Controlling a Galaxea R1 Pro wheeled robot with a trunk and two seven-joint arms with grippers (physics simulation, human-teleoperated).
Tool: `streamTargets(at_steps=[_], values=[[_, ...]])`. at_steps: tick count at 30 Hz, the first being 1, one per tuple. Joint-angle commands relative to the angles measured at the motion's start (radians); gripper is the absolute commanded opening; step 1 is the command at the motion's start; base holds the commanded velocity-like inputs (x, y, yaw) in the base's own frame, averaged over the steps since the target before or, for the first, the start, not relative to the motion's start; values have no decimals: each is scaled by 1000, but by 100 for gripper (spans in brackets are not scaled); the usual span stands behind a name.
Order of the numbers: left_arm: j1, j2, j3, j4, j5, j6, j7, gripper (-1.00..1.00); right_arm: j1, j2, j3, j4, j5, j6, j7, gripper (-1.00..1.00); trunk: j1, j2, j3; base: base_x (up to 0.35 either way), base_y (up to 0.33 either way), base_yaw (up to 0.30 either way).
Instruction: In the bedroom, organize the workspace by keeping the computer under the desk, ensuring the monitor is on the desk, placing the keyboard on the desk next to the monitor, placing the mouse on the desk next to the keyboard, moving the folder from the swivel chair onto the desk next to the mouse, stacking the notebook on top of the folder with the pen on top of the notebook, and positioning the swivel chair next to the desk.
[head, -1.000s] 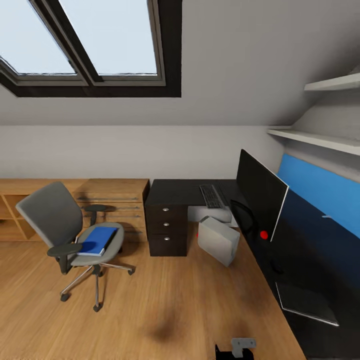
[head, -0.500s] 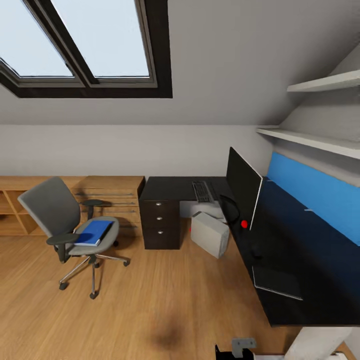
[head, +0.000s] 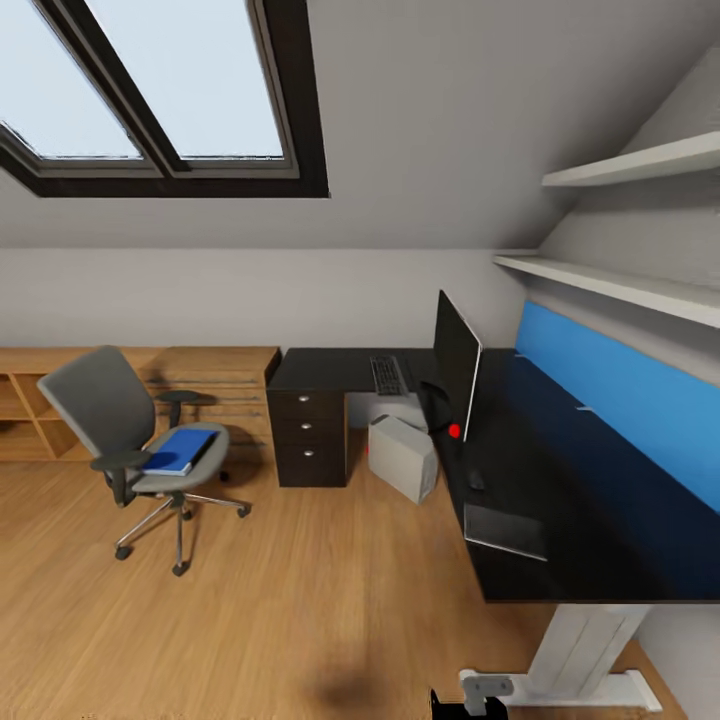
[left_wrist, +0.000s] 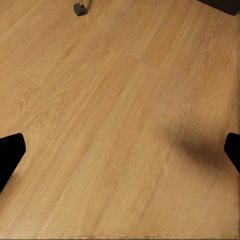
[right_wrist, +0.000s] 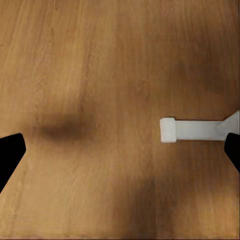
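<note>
Head view: folder (head: 178, 451) lies on swivel chair (head: 120, 430); left tool (left_wrist: 120, 150) and right tool (right_wrist: 120, 150) gape wide above floor (left_wrist: 120, 100); notebook (head: 505, 530), perhaps, on bench (head: 560, 480).

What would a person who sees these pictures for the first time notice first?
Probably the bright blue flat folder, lying on the seat of the grey swivel chair at the left on the wood floor. Next, the thin black monitor standing on the long black-topped desk at the right, with the light grey computer tower under it.
</note>
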Motion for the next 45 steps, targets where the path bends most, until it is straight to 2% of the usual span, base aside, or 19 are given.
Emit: streamTargets(at_steps=[1, 9, 17, 25, 31, 37, 40, 41, 42, 44, 45], values=[[-1, 0, 8, 1, 4, -2, -10, 100, -1, 1, 9, 2, -3, -3, -4, 100, 0, -1, -2, -248, -240, 0], [-1, -1, 8, 1, 4, 6, -10, 100, -1, -2, 8, 2, -3, -3, -4, 100, 0, -1, -2, -248, -240, 0], [-1, -1, 8, 0, 4, 69, -14, 100, -1, -5, 7, 2, -3, -3, -4, 100, 0, -1, -2, -240, -231, 0], [-1, -1, 8, 0, 4, 76, -14, 100, -1, -13, 6, 1, -4, -13, -7, 100, 0, -1, -2, -69, -64, 0], [-1, -1, 7, 0, 4, 79, -14, 100, -1, -37, 5, 2, -8, -60, -9, 100, -23, 41, 17, -9, -8, 0], [-1, -1, 7, 0, 4, 81, -14, 100, -1, -52, 3, 1, -11, -67, -9, 100, -46, 83, 36, -1, -1, 0], [-1, -1, 7, 0, 4, 81, -14, 100, -1, -74, -2, -1, -13, -56, -10, 100, -58, 104, 45, 0, 0, 0], [-1, -1, 6, 0, 4, 81, -14, 100, -5, -106, -7, -22, -32, 22, -10, 100, -62, 111, 49, 0, 0, 0], [-1, -1, 6, 0, 4, 81, -14, 100, -6, -115, -7, -31, -38, 49, -10, 100, -65, 118, 52, 0, 0, 0], [-1, -1, 6, 0, 4, 82, -14, 100, -13, -171, -9, -133, -64, 215, -11, 100, -73, 132, 58, 0, 0, 0], [-1, -1, 6, 0, 4, 82, -14, 100, -14, -183, -9, -164, -67, 247, -12, 100, -77, 139, 61, 0, 0, 0]])
